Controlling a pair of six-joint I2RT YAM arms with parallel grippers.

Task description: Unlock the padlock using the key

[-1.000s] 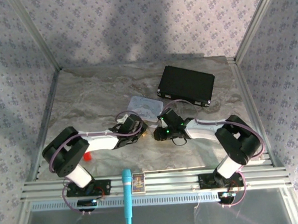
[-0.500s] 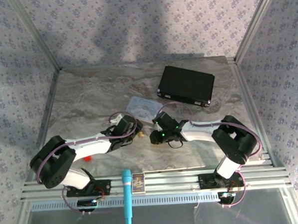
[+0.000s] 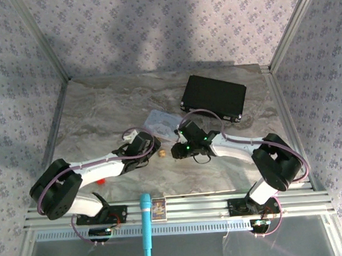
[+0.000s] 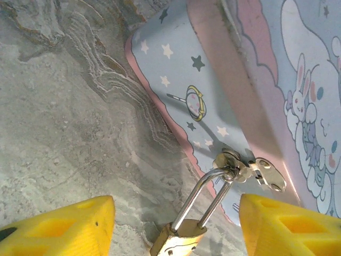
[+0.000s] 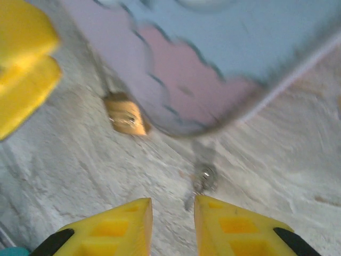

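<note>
Gently, since the padlock hooked through the hasp on the tin looks small, stiff and slick, pinch its flat brass body with your left gripper, whose fingers stand apart on either side of it, while your right gripper beside the tin is nearly closed at what looks like the key, and I cannot tell whether it grips.

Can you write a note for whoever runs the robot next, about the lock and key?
Left gripper: jaws open, either side of the padlock, not touching it.
Right gripper: jaws narrow, with a small metal piece, likely the key, at their tips; blur hides any grip.
Padlock: on the table, shackle looks shut through the tin's hasp.
Done: nothing unlocked.
To do: steady padlock, insert key, turn.
</note>
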